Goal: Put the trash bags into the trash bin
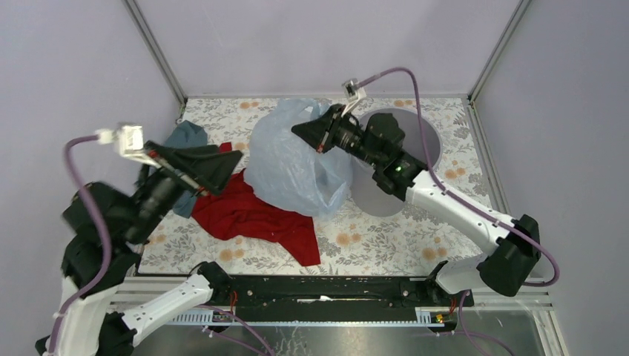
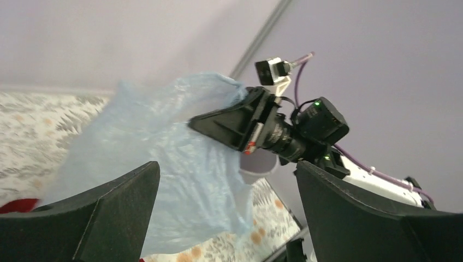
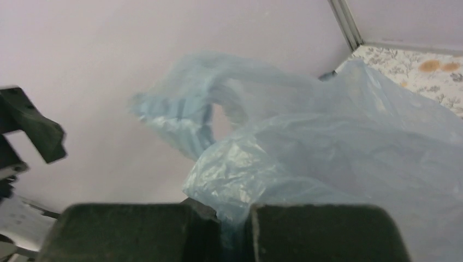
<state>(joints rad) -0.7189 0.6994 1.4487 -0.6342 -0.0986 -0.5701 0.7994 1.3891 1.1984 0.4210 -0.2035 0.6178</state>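
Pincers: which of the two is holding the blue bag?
The right pincer: it is shut on a fold of the trash bag. The left pincer gapes open, holding nothing.

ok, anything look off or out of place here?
Nothing damaged or spilled. The trash bag, pinched in the shut right gripper, hangs bunched left of the trash bin, not over its mouth. A red cloth and a teal-grey cloth lie crumpled on the table beside it.
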